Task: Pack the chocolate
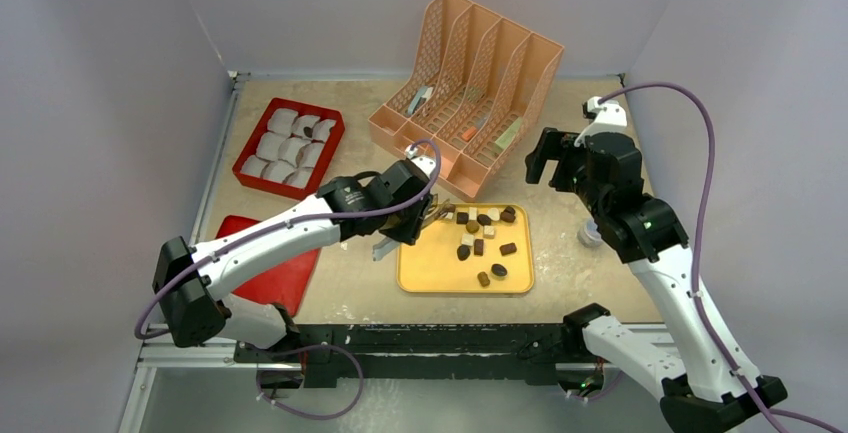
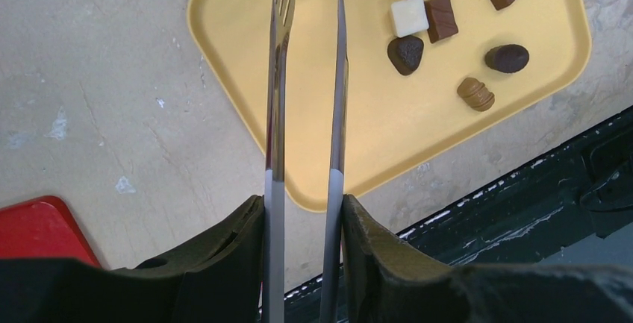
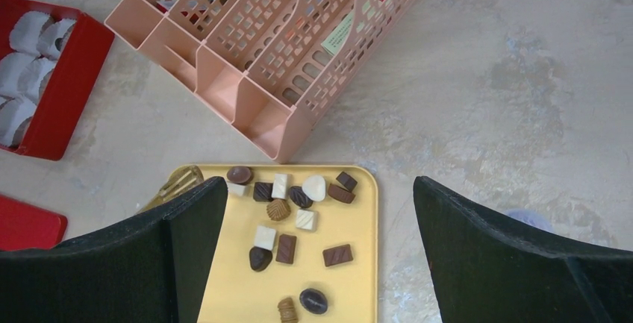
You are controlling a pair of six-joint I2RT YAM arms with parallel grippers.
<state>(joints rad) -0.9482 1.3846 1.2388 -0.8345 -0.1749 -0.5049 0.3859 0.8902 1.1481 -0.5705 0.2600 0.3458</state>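
Left pincer point(image 2: 302, 211) is clamped on metal tongs point(image 2: 275, 114), tips over the yellow tray point(image 1: 440, 268) by the desk's point(image 1: 360, 283) near edge where the chocolate point(image 1: 478, 247) lies loose; best to straddle one outlying piece and squeeze gently. Right pincer point(image 1: 550, 163) hovers agape by the right edge. Farther off, the scuffed beige desk carries a red box point(image 1: 329, 153) of white liners point(image 1: 283, 143) at its far-left corner, lilac walls point(image 1: 120, 103) around

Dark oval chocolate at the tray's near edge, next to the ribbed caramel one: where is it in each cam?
Top external: dark oval chocolate, near-right part of the yellow tray.
Left wrist: dark oval chocolate upper right, right of the tongs.
Right wrist: dark oval chocolate bottom centre.
Shared landmark: ribbed caramel piece beside it, all three views.
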